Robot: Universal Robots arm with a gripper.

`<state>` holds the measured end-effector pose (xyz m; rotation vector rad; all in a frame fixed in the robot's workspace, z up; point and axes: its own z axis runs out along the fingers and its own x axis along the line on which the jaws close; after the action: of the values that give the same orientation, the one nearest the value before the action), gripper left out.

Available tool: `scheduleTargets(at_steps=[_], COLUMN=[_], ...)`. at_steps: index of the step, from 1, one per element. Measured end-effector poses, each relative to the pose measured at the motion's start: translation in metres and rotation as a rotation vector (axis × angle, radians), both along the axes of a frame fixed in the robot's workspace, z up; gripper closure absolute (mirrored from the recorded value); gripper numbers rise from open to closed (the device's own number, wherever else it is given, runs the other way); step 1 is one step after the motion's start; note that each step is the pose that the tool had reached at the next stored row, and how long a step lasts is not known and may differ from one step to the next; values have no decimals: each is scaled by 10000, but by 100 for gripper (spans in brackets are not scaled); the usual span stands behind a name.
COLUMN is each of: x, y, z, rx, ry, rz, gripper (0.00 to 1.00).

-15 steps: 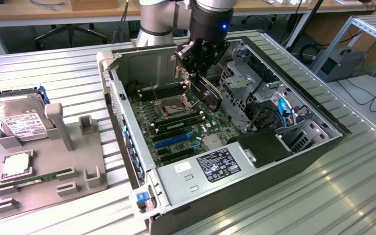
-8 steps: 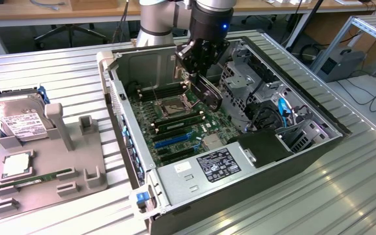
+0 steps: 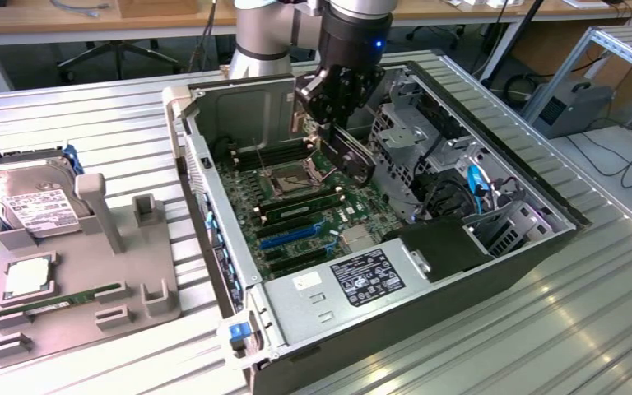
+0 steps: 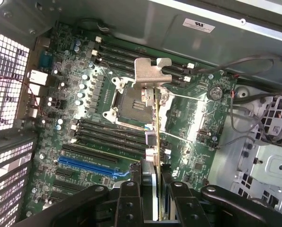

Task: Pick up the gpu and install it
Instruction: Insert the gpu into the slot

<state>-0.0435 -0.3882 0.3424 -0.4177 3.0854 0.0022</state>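
Fingers (image 4: 130, 202) pinched narrow on the gpu (image 3: 352, 156), gripping one long edge and holding it edge-on inside the open computer case (image 3: 201, 123), silver bracket (image 4: 152, 72) leading, up over the motherboard (image 4: 84, 118) close to the processor socket (image 4: 129, 97). Pickup half looks done, with the card off the tabletop (image 3: 63, 123) and well apart from the grey holder (image 3: 96, 271) at the exterior view's left. Install half not done yet, judging by the gap below: seemingly not seated in any slot, long blue slot (image 4: 86, 165) sitting bare off to one side.
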Motion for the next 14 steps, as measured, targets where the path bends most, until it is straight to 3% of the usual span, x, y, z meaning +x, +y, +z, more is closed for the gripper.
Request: scheduleTargets(at_steps=[14], x=[0], y=[0], z=[0], rx=[-1], ry=[0], rz=[652], gripper=[73])
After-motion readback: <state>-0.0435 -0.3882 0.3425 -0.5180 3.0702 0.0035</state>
